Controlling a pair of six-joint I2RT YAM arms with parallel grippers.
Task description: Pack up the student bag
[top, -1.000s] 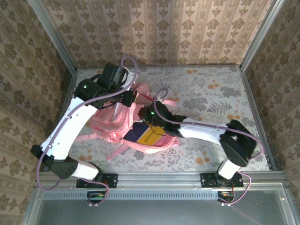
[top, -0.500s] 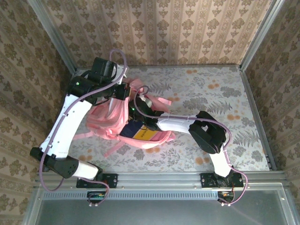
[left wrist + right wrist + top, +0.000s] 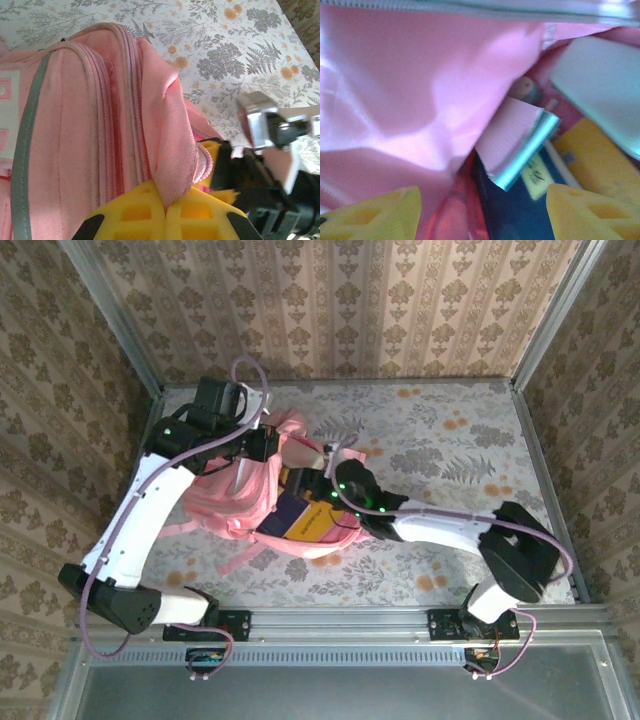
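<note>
Found the large pink fabric backpack [image 3: 228,508] slumped at nine o'clock on the floral table [image 3: 450,440], left gripper [image 3: 165,217] pinched shut on its mouth flap, right gripper [image 3: 480,212] spread empty inside; judged soft, floppy, best held by the zippered rim.

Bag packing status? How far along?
Done: a navy-and-yellow book and a pink notebook sit inside the open student bag. In hand: left fingers pinch its flap open; right fingers are spread inside. Left, likely: withdraw the right arm and zip shut.
</note>
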